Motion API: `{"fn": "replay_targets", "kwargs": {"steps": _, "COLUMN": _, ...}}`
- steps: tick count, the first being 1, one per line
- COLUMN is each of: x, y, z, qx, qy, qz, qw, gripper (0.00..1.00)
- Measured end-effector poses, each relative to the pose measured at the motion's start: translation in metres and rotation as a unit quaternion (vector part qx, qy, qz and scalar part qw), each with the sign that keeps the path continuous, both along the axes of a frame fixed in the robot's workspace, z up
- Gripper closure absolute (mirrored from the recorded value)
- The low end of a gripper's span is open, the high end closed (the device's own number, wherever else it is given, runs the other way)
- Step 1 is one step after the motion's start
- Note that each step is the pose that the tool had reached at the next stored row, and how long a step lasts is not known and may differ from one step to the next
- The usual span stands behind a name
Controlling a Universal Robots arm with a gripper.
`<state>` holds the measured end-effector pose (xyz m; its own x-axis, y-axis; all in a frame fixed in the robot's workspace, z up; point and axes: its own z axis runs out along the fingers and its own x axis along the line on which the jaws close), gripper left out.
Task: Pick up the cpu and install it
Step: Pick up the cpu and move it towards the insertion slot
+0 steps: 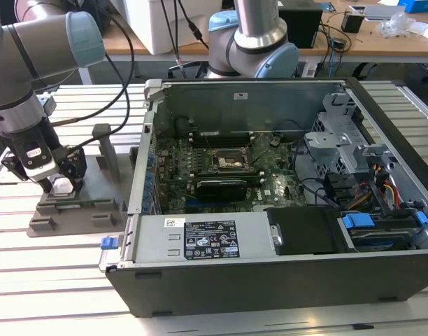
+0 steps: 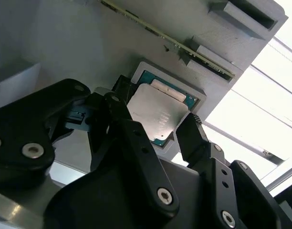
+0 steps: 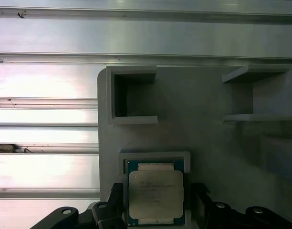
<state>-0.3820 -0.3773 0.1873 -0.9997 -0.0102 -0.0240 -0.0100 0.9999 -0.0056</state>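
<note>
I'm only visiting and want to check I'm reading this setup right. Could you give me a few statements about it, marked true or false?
1. The small silvery-grey square cpu lies in a recess of the grey plastic tray. True.
2. The tool has its black fingers on either side of the cpu, with gaps showing. True.
3. The cpu sits in the black-framed square motherboard socket. False: it is in the tray, outside the dark metal computer case.
4. The computer case is closed. False: its side is open, showing the board inside.
5. The tray stands at the exterior view's right of the case. False: it stands at the left.
</note>
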Motion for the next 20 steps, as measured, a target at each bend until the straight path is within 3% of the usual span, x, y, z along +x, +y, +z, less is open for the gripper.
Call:
{"fn": "replay_targets", "kwargs": {"steps": 3, "x": 0.0, "y": 0.0, "z": -0.0001, "qx": 0.0, "qy": 0.0, "qz": 0.0, "qw": 1.0, "gripper": 0.35}}
{"fn": "replay_targets", "kwargs": {"steps": 5, "x": 0.0, "y": 0.0, "z": -0.0002, "qx": 0.0, "qy": 0.0, "qz": 0.0, "qw": 1.0, "gripper": 0.45}}
{"fn": "replay_targets", "kwargs": {"steps": 15, "x": 0.0, "y": 0.0, "z": 0.0, "qx": 0.0001, "qy": -0.0002, "qz": 0.0, "qw": 1.0, "gripper": 0.45}}
{"fn": "replay_targets", "kwargs": {"steps": 20, "x": 0.0, "y": 0.0, "z": 0.0141, "qx": 0.0, "qy": -0.0001, "qz": 0.0, "qw": 1.0, "gripper": 0.45}}
